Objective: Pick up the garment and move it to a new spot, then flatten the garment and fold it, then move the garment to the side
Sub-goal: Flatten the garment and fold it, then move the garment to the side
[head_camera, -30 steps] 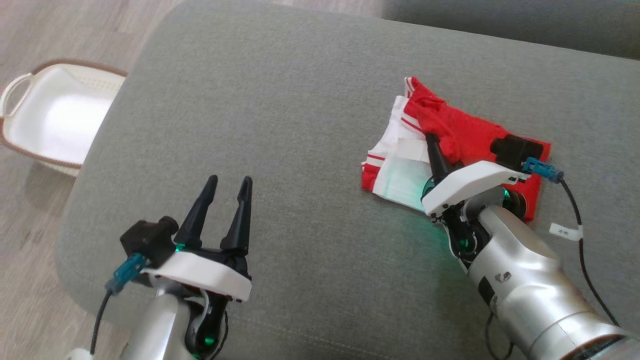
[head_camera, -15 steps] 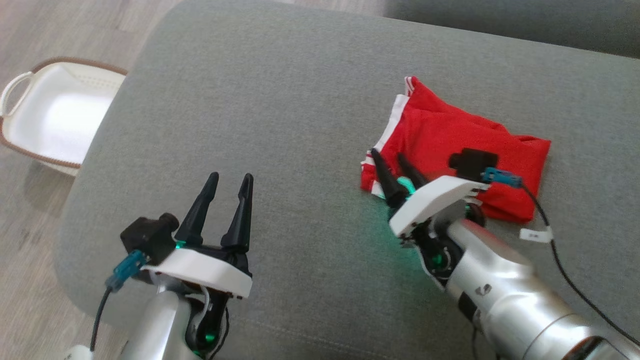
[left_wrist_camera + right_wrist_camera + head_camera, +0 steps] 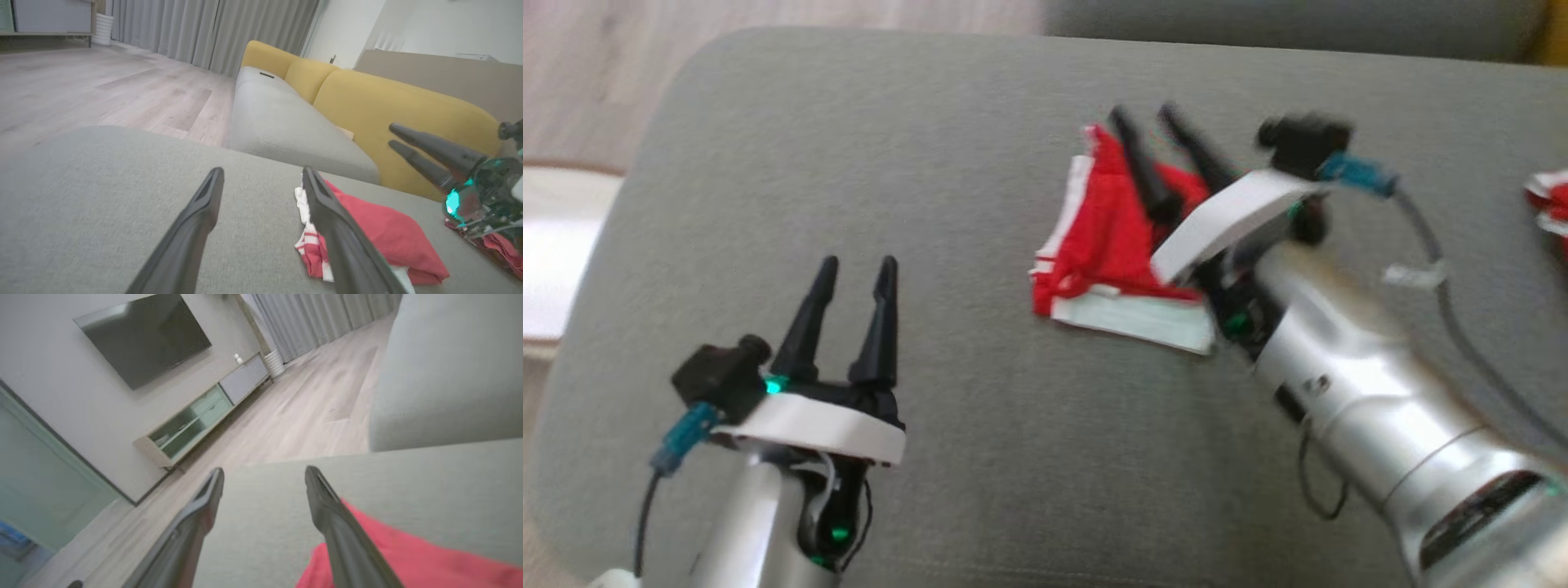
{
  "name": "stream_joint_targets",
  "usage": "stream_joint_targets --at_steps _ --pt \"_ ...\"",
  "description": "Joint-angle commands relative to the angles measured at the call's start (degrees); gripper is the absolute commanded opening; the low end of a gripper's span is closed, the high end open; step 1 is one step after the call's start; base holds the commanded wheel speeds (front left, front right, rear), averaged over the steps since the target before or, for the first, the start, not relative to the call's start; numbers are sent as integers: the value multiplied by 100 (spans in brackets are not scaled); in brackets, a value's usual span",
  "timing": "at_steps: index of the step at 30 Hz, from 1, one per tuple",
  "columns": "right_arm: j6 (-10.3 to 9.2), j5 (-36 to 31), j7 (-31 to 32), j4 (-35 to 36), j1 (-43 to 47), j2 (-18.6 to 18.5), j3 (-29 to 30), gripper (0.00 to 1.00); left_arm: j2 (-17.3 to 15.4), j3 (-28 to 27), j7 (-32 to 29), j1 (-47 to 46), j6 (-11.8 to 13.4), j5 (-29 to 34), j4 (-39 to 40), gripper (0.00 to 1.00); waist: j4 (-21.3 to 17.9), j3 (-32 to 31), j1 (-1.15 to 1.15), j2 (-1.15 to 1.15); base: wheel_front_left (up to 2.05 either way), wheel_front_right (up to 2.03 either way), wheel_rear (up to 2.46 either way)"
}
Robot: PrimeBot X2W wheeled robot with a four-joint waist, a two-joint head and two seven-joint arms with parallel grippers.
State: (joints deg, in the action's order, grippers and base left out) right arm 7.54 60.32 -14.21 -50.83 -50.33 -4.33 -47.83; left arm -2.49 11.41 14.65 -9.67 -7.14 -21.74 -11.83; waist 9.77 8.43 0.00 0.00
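The garment point(image 3: 1107, 245), red with white striped trim, lies folded on the grey cushion point(image 3: 931, 163). My right gripper point(image 3: 1149, 114) hovers over it, open and holding nothing, with its fingers pointing past the garment's far edge. In the right wrist view the red cloth point(image 3: 408, 555) lies under the right finger of that gripper point(image 3: 263, 471). My left gripper point(image 3: 858, 263) stands open and empty at the lower left, well clear of the cloth. The left wrist view has the garment point(image 3: 367, 232) just right of its own open gripper point(image 3: 261, 173), and the right gripper point(image 3: 393, 135) raised above it.
A white basket point(image 3: 556, 261) sits on the floor off the cushion's left edge. Another red and white cloth point(image 3: 1547, 200) shows at the right edge. A grey and yellow sofa point(image 3: 408, 106) stands beyond the cushion. Wood floor surrounds it.
My right gripper opened and let go of the fold, which dropped flat; it then rose over the garment. The head camera has swung right. The left arm moved a little.
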Motion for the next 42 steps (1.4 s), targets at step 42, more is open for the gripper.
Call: stream_joint_targets --at_steps 42 --pt "-5 -5437 -79 3409 3805 145 4580 100 -39 -593 35 224 -35 543 773 100 -1098 -286 0 0 0 0 0"
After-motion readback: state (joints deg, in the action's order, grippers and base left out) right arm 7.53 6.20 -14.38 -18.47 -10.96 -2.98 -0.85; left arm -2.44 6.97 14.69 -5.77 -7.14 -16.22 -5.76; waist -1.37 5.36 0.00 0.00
